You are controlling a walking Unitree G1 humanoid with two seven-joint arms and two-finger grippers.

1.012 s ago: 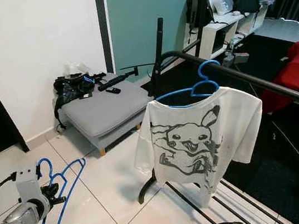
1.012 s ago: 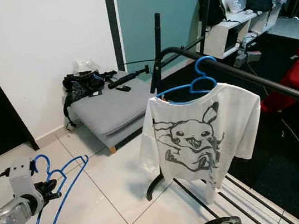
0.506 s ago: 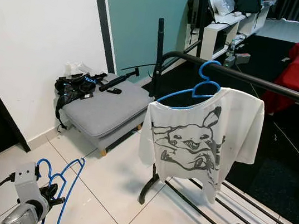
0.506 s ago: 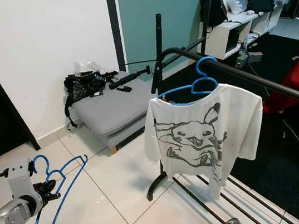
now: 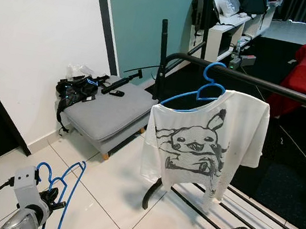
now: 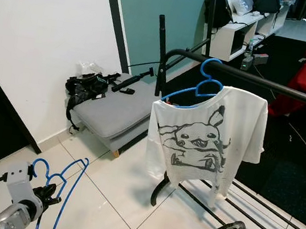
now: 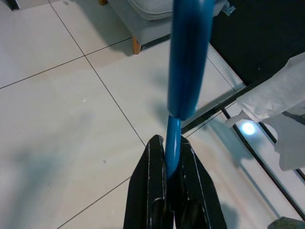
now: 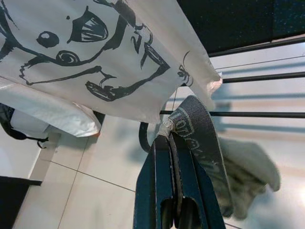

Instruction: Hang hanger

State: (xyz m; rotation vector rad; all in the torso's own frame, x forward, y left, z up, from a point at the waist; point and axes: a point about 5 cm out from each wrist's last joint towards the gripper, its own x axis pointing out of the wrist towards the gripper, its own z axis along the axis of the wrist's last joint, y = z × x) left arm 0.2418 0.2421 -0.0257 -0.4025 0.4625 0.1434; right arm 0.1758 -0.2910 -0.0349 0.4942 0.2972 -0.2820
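While the left gripper pinches the blue hanger low over the tiles, the black rail stands well ahead of it and higher, already bearing a white printed shirt on its own hanger; the right gripper is pressed on a grey-green garment, just below the shirt's hem; this reads as the carrying step; next, lift the hook over bare rail.

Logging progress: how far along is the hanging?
Done: one hanger with a shirt hangs on the rail. In hand: left hand grips a bare blue hanger; right hand pinches a dark garment. Left: both still low, unhung.
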